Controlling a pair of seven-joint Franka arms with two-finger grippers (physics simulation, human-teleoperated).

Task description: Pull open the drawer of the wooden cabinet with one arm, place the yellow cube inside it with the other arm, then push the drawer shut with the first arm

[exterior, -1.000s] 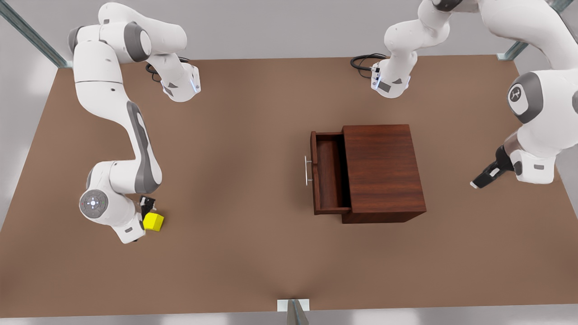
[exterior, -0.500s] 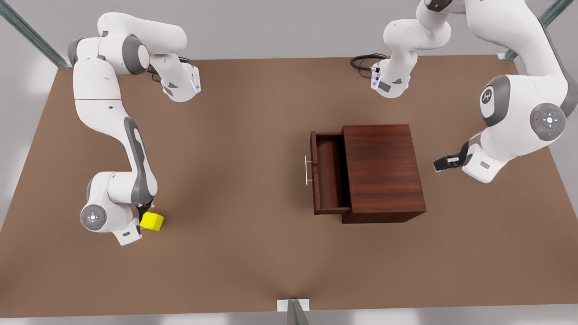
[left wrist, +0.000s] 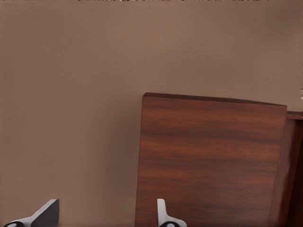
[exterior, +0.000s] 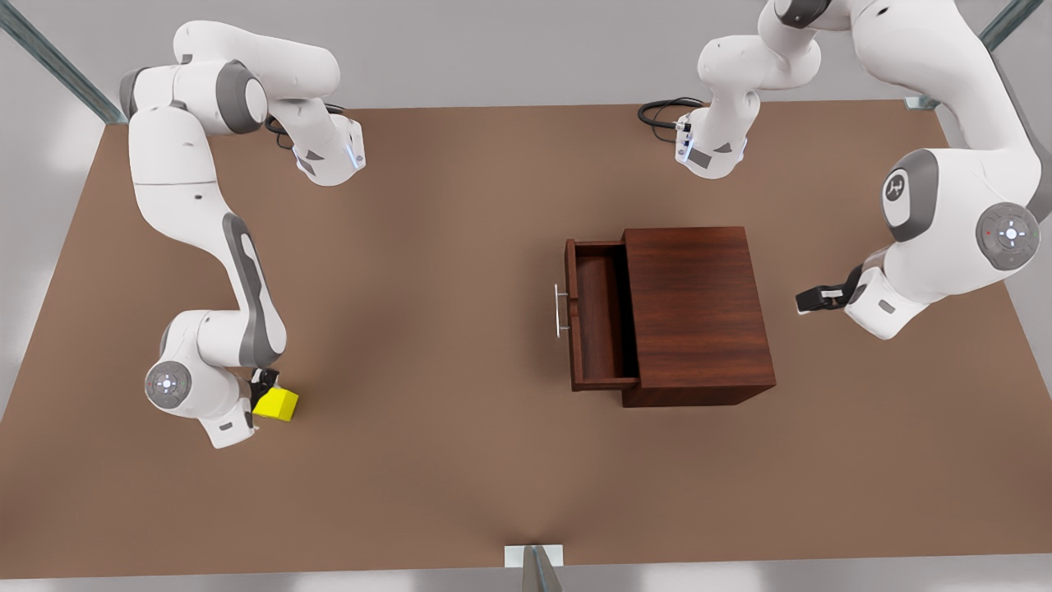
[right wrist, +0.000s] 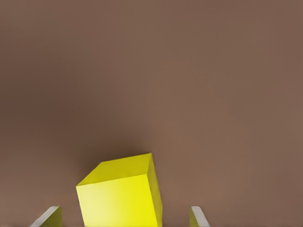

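Right gripper (exterior: 265, 386) spread wide around the yellow cube (exterior: 276, 404), on the bare table (exterior: 427, 345)
Left gripper (exterior: 809, 299) waits open behind the wooden cabinet (exterior: 694, 316); at its far side the drawer (exterior: 596, 325) stands pulled out, with nothing seen inside

A flat brown tabletop (exterior: 444, 329) is seen spanning the scene, backed by a pale grey wall (exterior: 509, 49). Metal frame struts (exterior: 49, 62) are set at its far corners, and a short one (exterior: 534, 566) at the middle of the near edge. A coiled black cable (exterior: 662, 111) is laid near the far edge.
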